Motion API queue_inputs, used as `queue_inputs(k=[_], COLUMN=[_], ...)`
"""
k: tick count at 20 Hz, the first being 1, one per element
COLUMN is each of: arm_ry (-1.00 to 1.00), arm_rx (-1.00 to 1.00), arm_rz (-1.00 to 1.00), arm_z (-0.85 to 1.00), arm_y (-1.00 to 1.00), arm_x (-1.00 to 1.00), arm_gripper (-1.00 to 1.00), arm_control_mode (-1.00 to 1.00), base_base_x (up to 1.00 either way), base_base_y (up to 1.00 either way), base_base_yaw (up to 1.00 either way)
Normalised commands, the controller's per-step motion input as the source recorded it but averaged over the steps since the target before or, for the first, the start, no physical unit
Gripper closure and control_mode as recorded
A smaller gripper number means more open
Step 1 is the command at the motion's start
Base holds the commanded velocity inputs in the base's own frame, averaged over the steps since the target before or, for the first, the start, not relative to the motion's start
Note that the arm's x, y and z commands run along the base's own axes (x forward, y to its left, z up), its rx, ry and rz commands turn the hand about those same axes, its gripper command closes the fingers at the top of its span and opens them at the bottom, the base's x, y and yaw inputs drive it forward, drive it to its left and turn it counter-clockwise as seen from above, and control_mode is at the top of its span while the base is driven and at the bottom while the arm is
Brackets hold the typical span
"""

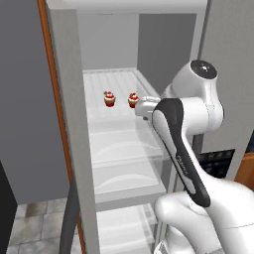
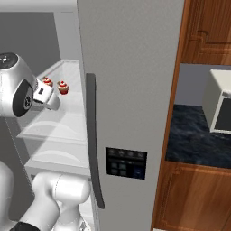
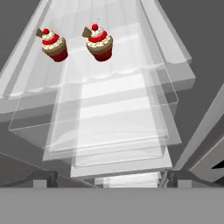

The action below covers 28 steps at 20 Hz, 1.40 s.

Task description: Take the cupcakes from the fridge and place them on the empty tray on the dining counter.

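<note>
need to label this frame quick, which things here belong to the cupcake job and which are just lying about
Part of the job:
- two cupcakes, side by side on an upper fridge shelf
- fridge, one door open
- gripper, open, short of the cupcakes, holding nothing

Just lying about:
- white appliance on the dark counter
- wooden cabinets

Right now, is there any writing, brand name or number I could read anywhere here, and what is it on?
No readable text in these pictures.
The dispenser panel on the fridge door: small pale marks on its buttons, too blurred to read.
The two cupcakes on the shelf: no label.
The robot arm: a faint mark along its dark strip, too small to read.
</note>
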Motion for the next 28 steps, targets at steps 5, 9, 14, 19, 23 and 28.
queue_inputs(k=[5, 9, 14, 19, 23, 28], arm_ry=[-0.26, -0.01, 0.03, 0.05, 0.04, 0.06], arm_rx=[-0.15, -0.1, -0.06, -0.05, -0.04, -0.05], arm_rz=[0.0, 0.0, 0.0, 0.02, 0.01, 0.02], arm_z=[0.3, 0.27, 0.2, 0.0, -0.02, -0.2], arm_y=[0.1, 0.0, 0.0, 0.0, 0.0, 0.05], arm_x=[0.21, 0.61, 0.75, 0.64, 0.55, 0.52], arm_gripper=[-1.0, -1.0, -1.0, -1.0, -1.0, -1.0], arm_control_mode=[-1.0, -1.0, -1.0, -1.0, -1.0, -1.0], base_base_x=[0.0, 0.0, 0.0, 0.0, 0.0, 0.0], base_base_y=[0.0, 0.0, 0.0, 0.0, 0.0, 0.0], base_base_yaw=[0.0, 0.0, 0.0, 0.0, 0.0, 0.0])
